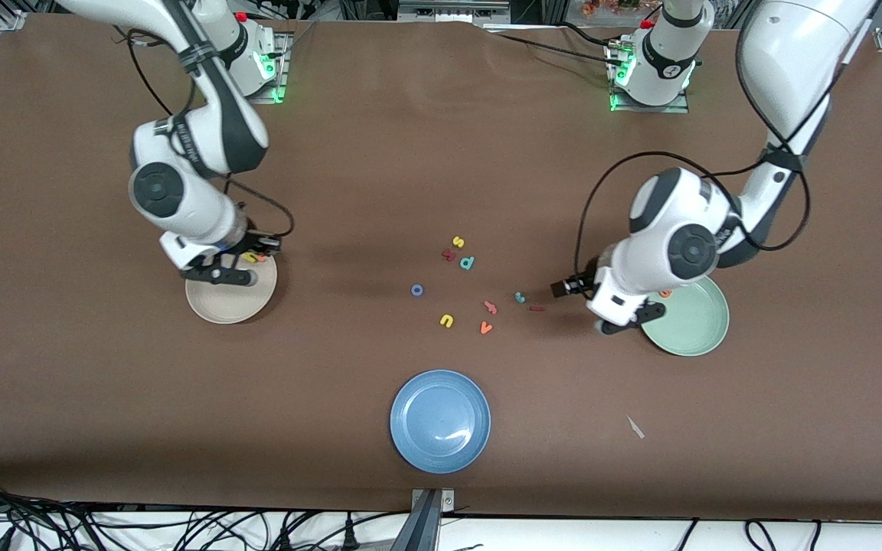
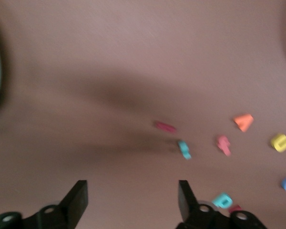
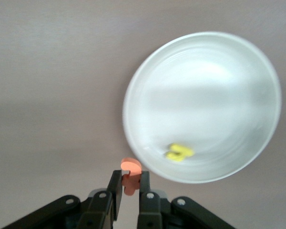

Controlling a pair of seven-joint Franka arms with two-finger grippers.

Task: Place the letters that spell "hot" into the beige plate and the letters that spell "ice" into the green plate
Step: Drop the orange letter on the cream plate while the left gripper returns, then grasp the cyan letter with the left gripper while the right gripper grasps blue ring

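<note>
A robotics lab: two white arms bolted at the frame's top onto a brown-covered desk (image 1: 380,153), loose cables (image 1: 104,528) along the bottom edge.

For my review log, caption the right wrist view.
Right gripper shut on an orange letter beside the beige plate, where a yellow letter already lies.

Front view: high overhead, facing both robot bases. Wrist views look down close; beige plate (image 1: 220,304) (image 3: 205,105) appears in front and right wrist views.

Left gripper (image 2: 131,200) jaws apart, right gripper (image 3: 129,187) pinched (both angled downward)
</note>
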